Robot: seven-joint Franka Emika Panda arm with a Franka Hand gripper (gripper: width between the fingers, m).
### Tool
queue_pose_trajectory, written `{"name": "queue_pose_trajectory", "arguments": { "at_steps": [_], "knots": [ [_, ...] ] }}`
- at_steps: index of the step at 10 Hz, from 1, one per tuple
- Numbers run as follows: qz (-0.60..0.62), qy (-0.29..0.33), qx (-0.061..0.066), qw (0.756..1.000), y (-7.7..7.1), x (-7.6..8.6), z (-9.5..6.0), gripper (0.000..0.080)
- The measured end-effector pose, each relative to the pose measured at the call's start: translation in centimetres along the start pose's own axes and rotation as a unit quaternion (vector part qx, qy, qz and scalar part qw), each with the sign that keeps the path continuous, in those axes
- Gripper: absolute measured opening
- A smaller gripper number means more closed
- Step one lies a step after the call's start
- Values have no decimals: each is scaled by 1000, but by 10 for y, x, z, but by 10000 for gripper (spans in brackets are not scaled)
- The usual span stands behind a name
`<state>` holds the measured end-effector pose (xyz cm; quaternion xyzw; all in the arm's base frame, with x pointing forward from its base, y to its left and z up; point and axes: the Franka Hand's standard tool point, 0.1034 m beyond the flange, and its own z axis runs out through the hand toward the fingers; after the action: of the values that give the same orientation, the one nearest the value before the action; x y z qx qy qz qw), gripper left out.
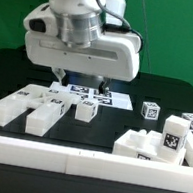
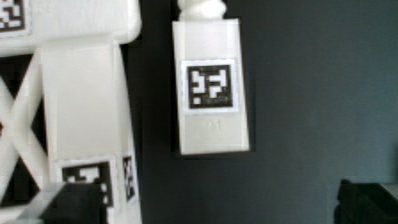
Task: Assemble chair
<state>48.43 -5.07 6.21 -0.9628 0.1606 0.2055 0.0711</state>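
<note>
The Panda arm (image 1: 79,31) hung low over the black table (image 1: 7,70), its fingers (image 1: 104,85) spread wide and gripping nothing. The chair parts (image 1: 41,111) lay unassembled: slabs and bars toward the exterior view's left, tagged cubes (image 1: 150,110) toward its right, all behind the long border rail (image 1: 84,163). The marker board (image 1: 85,93) lay just under the wrist.

In the wrist view, a tagged bar (image 2: 210,90) with a peg at one end lay flat just beside a cross-braced panel (image 2: 80,110), with only a thin dark strip of table between them. That narrow gap looked like the main hazard. A finger coming down on that side could land on the panel's edge instead of beside the bar, shoving either part askew. An off-centre closure could also have twisted the bar and left it tilted in the grasp, spoiling any later peg fit.
</note>
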Motion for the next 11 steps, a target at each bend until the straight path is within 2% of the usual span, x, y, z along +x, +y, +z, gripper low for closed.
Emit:
{"name": "queue_pose_trajectory", "arguments": {
  "at_steps": [2,3,4,8,11],
  "knots": [
    [2,-64,3,998,0,-9,6,649],
    [6,-118,6,993,1,-14,7,649],
    [6,-117,3,993,2,-5,7,649],
    [-13,-122,4,992,-3,-5,12,649],
    [-12,-126,3,992,-2,-6,15,649]
  ]
}}
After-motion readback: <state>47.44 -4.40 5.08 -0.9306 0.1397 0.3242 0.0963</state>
